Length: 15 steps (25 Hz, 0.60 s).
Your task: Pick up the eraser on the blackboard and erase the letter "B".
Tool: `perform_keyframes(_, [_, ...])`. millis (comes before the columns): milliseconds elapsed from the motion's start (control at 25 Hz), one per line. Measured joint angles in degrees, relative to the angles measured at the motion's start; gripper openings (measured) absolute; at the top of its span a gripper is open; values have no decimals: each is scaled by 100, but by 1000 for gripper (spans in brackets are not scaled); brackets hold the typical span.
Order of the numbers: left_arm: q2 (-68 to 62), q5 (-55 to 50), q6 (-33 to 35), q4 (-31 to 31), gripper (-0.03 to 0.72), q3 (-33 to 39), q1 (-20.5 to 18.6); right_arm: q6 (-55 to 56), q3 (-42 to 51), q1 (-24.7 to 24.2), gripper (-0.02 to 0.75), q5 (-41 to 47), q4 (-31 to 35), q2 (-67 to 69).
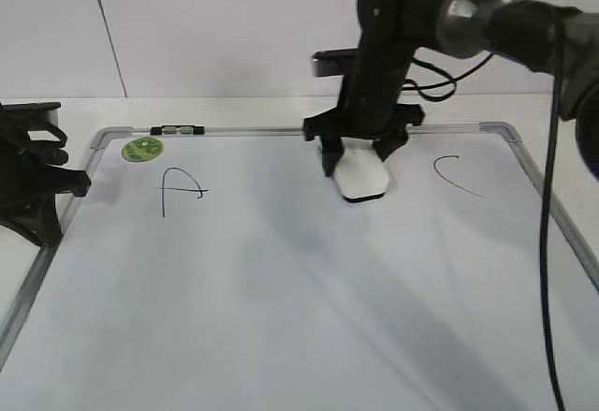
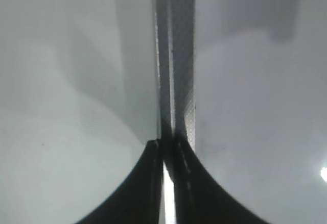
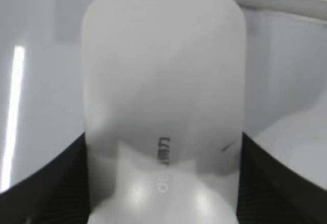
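Right gripper (image 1: 356,154) pinches white eraser (image 1: 361,176) by its long sides; eraser flat on blackboard (image 1: 281,317), upper middle, between handwritten "A" (image 1: 180,189) and curved "C" (image 1: 456,175). No "B" stroke visible; spot likely under eraser. Green magnet (image 1: 142,149) and marker (image 1: 177,131) near top-left frame. Left gripper (image 2: 164,183) at board's left edge, fingers pressed together, nothing between.

The white eraser (image 1: 360,175) has a dark underside, the blackboard (image 1: 281,289) is white with a silver-grey frame, its letters are thin black, the round magnet (image 1: 142,149) is green, and both arms are black.
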<state>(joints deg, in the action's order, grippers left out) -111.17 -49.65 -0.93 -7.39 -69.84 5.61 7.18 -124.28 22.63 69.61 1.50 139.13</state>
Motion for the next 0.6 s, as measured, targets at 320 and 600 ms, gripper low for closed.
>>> perform_keyframes(320, [0,-3,0,-35,20,-9,0,-127,10,1214,537,0,104,22])
perform_keyframes(600, [-9,-3,0,-35,20,-9,0,-140,44,1141,537,-33,313,-57])
